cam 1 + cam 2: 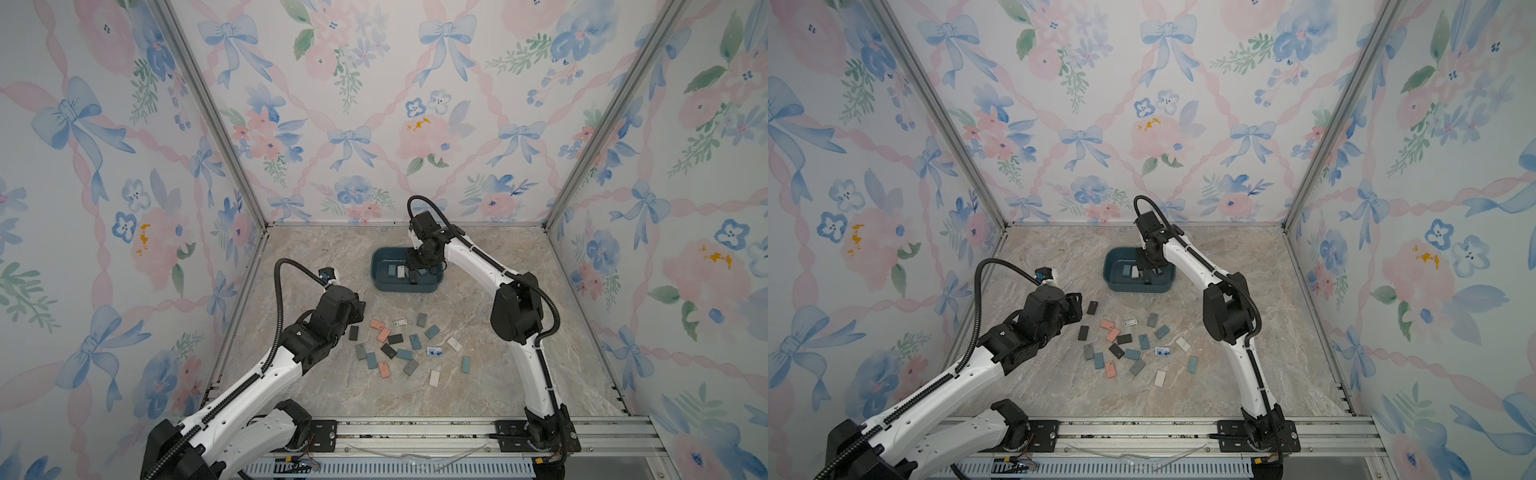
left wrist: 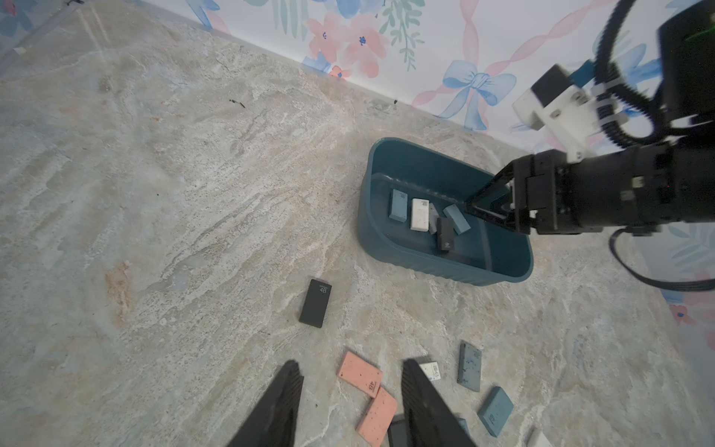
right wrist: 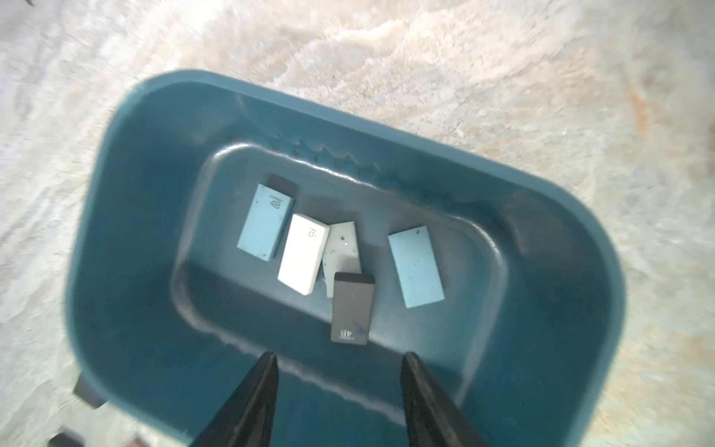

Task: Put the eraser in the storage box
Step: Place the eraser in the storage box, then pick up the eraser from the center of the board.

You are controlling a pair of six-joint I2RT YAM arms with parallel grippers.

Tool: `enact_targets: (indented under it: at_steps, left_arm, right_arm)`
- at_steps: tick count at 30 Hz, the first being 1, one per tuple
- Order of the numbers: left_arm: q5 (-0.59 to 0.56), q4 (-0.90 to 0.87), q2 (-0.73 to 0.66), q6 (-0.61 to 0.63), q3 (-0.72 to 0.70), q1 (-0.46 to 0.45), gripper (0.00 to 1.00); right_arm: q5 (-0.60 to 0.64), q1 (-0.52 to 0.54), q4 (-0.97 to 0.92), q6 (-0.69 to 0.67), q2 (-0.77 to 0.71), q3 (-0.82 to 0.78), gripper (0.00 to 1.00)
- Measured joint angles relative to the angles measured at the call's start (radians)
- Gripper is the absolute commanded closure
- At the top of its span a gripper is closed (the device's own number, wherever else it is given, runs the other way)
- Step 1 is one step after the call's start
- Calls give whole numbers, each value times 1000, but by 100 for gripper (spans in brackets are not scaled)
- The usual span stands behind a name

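Right wrist view: the right gripper point(image 3: 339, 354) hung parted and empty over the storage box point(image 3: 154, 116). A black eraser point(image 3: 353, 307) lay flat inside among others. The left gripper point(image 2: 350, 363) was parted and empty above loose erasers point(image 2: 360, 373) on the table point(image 2: 154, 193).

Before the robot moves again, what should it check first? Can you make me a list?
1. The right gripper is open and empty: ok.
2. The black rectangular eraser lies inside the dark teal plastic storage box, free of the jaws: ok.
3. The box stands upright on the marble table: ok.
4. The left gripper is open and empty, above the pink rectangular erasers: ok.
5. All erasers are packed away: not ok, many loose erasers lie on the table.
6. The right gripper is raised above the box rim: cannot tell.
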Motion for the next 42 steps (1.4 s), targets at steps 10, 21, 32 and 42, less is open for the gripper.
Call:
enact_targets:
  at_steps: [10, 21, 32, 42]
  left_arm:
    - [135, -42, 172, 50, 63, 88, 48]
    - [238, -53, 413, 147, 142, 135, 42]
    - [281, -54, 627, 221, 216, 172, 41]
    - [295, -54, 737, 255, 259, 179, 42]
  right_arm:
    - [-26, -12, 114, -11, -351, -273, 43]
    - [-41, -32, 185, -3, -620, -567, 41]
    - [-41, -69, 226, 43, -766, -733, 40]
    - [-40, -75, 237, 65, -797, -795, 40]
